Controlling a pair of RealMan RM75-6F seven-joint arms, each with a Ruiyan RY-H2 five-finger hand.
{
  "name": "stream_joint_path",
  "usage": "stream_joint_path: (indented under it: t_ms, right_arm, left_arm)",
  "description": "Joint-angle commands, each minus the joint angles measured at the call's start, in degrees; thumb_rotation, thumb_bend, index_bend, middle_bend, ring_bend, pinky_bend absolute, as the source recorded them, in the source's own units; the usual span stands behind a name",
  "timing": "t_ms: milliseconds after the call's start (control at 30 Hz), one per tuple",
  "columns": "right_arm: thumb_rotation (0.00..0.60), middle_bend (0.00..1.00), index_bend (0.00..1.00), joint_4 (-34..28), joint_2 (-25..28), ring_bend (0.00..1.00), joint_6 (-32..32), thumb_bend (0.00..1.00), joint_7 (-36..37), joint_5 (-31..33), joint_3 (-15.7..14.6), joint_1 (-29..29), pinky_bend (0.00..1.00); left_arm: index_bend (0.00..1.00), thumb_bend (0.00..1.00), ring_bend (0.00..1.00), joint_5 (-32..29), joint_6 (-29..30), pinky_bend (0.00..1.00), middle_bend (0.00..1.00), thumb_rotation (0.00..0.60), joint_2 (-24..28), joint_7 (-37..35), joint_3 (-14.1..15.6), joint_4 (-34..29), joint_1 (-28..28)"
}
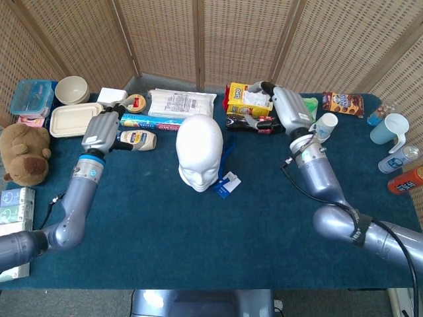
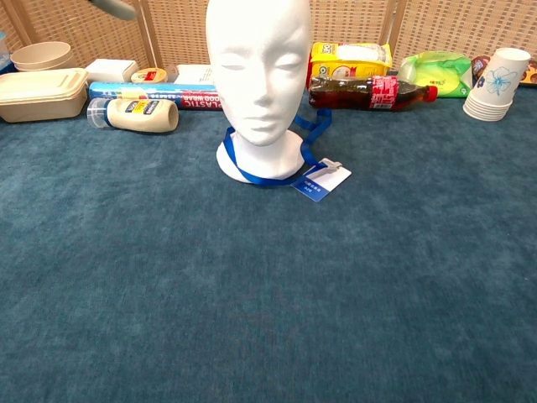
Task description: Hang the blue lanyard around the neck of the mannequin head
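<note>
The white mannequin head [image 1: 198, 148] [image 2: 258, 75] stands upright mid-table. The blue lanyard [image 2: 252, 175] [image 1: 227, 150] lies looped around its neck, resting on the base and the cloth. Its badge [image 2: 321, 180] [image 1: 225, 185] lies flat to the right of the base. My left hand [image 1: 102, 132] hovers well left of the head, fingers apart, holding nothing. Only a sliver of the left hand [image 2: 113, 7] shows at the top of the chest view. My right hand [image 1: 287, 109] is raised back right of the head, over the cola bottle, also empty with its fingers loosely spread.
A mayonnaise bottle [image 1: 137, 139] [image 2: 134, 115] lies beside my left hand. A cola bottle [image 2: 369, 91] and a yellow snack bag [image 1: 248, 99] sit under my right hand. A takeaway box [image 1: 74, 119], a teddy bear [image 1: 25, 153] and stacked paper cups [image 2: 495, 84] line the edges.
</note>
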Motion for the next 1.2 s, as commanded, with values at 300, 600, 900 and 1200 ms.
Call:
stream_joint_path:
  t_ms: [300,600,900,1200]
  right_arm:
    - [0.472,0.29,0.27,-19.22,6.97,0.26,17.48,0.34,3.87,-19.35,-9.10,-19.05,0.30]
    - [0.475,0.32,0.29,-22.24,7.77,0.29,25.92,0.34,4.55,-33.21,-18.88,-30.48,0.30]
    - [0.471,0.33,0.31,-18.30,8.59,0.30,33.07,0.34,7.93,-44.24,-26.31,-40.84,0.31]
    - [0.475,0.38,0.33,-13.57,7.29,0.35,37.99,0.34,5.39,-47.94,-30.12,-47.92,0.35]
  left_arm:
    - [0.12,0.17,0.04,18.71,4.34,0.17,0.12,0.515,8.08,-14.73,9.88,-6.21,16.71]
    - [0.14,0.17,0.05,35.20,10.78,0.17,0.13,0.520,9.80,-22.35,18.56,-5.47,27.02]
    - [0.18,0.17,0.07,47.74,20.92,0.17,0.15,0.519,10.30,-26.57,25.13,-3.17,36.91]
    - [0.26,0.17,0.12,54.54,29.18,0.19,0.20,0.518,9.00,-24.68,29.40,-1.95,44.89]
